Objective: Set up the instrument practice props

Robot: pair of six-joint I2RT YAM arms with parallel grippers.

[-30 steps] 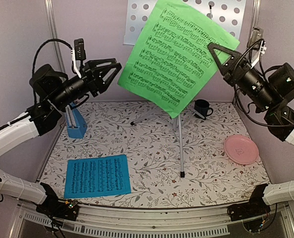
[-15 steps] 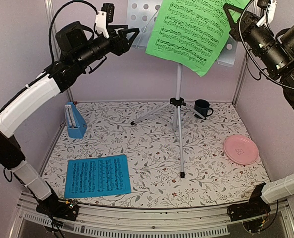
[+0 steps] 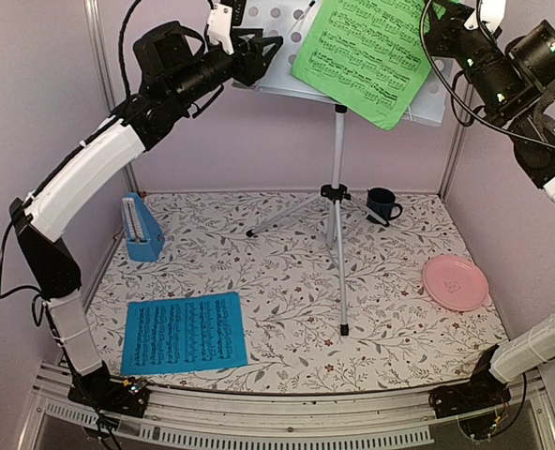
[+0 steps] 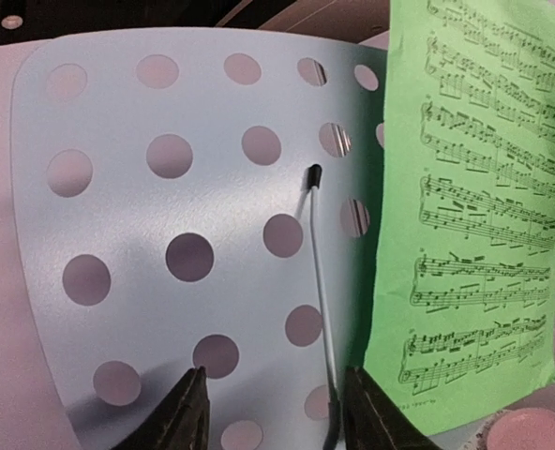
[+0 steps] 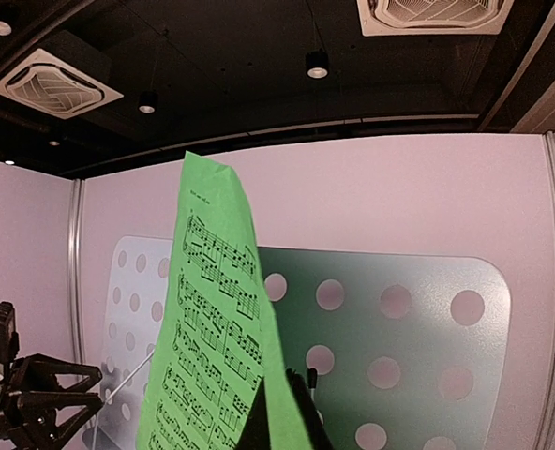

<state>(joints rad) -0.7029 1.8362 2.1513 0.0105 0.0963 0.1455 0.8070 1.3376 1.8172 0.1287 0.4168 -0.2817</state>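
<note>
Jaws of right gripper (image 5: 279,414) are pinched tight on the right edge of the green sheet (image 5: 212,328); the sheet is held up in front of the right half of the stand's perforated desk (image 4: 165,206). Cannot tell whether the paper touches the desk.

L. gripper (image 4: 273,420) stands about half open with nothing between the fingers. It sits at the desk's left side, facing the plate, with the wire page clip (image 4: 320,272) just ahead of it.

Step in hand (judged): seating the green sheet on the desk.
- Bring the sheet flat against the plate, square to its edges, bottom edge down to the desk's lip.
- L. gripper should steady the desk or lift the clip before the R. lets go.
- Press lightly, as the desk rides high on a thin pole (image 3: 338,187) and looks top-heavy.

Remaining props:
- Blue sheet (image 3: 184,333) lies flat at the table's near-left corner.
- Metronome (image 3: 142,228) stands at the table's left edge, toward the far side.

Clearances:
- Back wall is close behind the desk, and R. arm is near the right wall post, so there is little room to swing outward.
- Grippers are well apart.
- Tripod legs spread mid-table toward the far edge.
- Mug (image 3: 382,203) is near the far edge and plate (image 3: 456,281) by the right edge, both outside the work.
</note>
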